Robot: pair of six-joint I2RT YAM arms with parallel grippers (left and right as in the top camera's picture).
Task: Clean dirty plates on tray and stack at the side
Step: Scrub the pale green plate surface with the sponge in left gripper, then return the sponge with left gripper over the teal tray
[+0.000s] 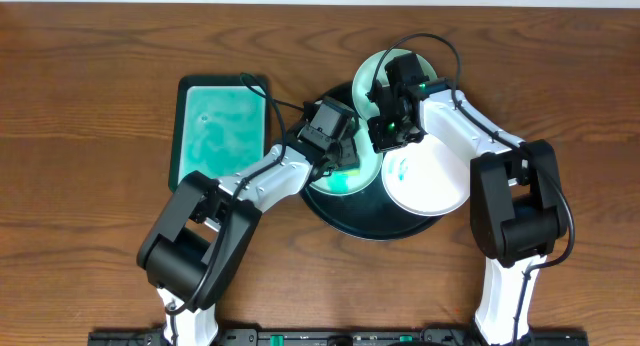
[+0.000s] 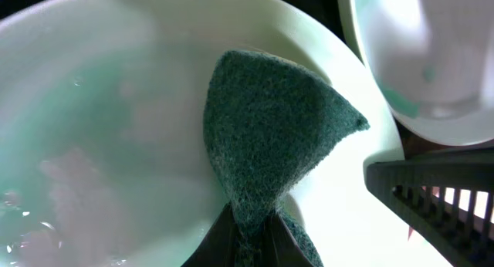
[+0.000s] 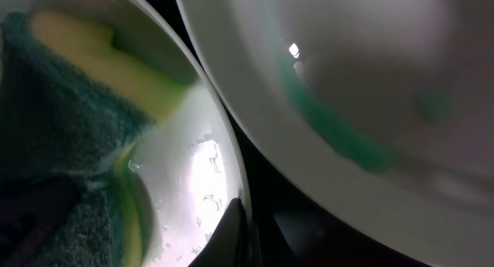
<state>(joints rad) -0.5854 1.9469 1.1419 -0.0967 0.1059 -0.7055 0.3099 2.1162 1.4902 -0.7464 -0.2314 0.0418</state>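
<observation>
the left gripper (image 2: 248, 234) has its fingers pinched narrow on the tail of a dark green sponge (image 2: 270, 128), and the scouring pad fans out from them and presses flat into the wet plate (image 2: 116, 105), pale mint and glossy with water. from the other wrist you can see the sponge's yellow foam under the green. from above, that wet plate (image 1: 345, 176) sits at about 9 o'clock on the black tray (image 1: 365, 226). the right gripper (image 1: 393, 131) hangs just beside it at its 1 o'clock. one dark finger (image 3: 231, 230) sits right at the wet plate's rim, but i can't tell whether the fingers are clamped on that rim or only close to it. next to it, at roughly 4 o'clock on the tray and hanging out over the rim, lies the smeared plate (image 1: 428, 176), white with a teal streak near its left edge. the far plate (image 1: 385, 66) is at 12 o'clock, half hidden under the right arm's wrist. off the tray at its 9 o'clock, well apart from the plates, a teal dish (image 1: 220, 131) rests on the wooden table (image 1: 90, 86), its inside a cloudy green.
</observation>
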